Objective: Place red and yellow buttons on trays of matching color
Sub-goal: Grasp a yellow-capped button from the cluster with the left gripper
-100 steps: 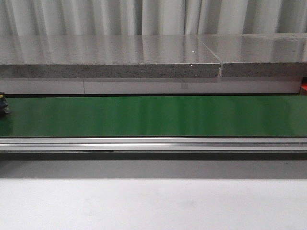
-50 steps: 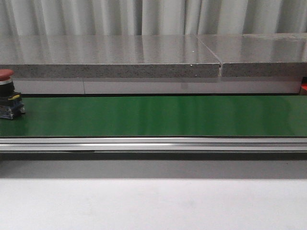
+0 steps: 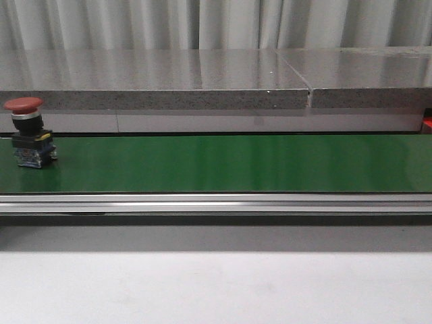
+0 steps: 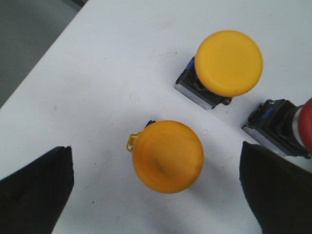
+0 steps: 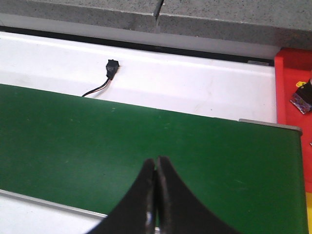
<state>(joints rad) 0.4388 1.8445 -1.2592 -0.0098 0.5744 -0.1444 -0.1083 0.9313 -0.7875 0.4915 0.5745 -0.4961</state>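
A red button [image 3: 27,131] with a mushroom cap and a dark base stands upright at the far left end of a green conveyor belt [image 3: 229,163], seen from the front. The belt runs across the whole width, with a silver rail [image 3: 216,202] along its near edge and a grey stone ledge [image 3: 155,84] behind it.

From the left wrist camera, two yellow buttons sit on a white surface [image 4: 97,73]. The nearer yellow button [image 4: 168,156] lies between the two dark fingers; the farther yellow button [image 4: 228,63] is a little beyond it, apart from it. Just beside that one, another red-capped button [image 4: 285,129] pokes in at the edge, standing upright. The left hand [image 4: 161,190] is spread wide and grips nothing.

From the right wrist camera, the right hand [image 5: 156,195] hangs over the green belt with its fingertips pressed together, nothing between them. Past the belt's end is a red tray [image 5: 292,78] with a small dark part [image 5: 303,100] on it. A small black connector with wires [image 5: 110,70] lies on the white desk [image 5: 195,83] behind the belt.
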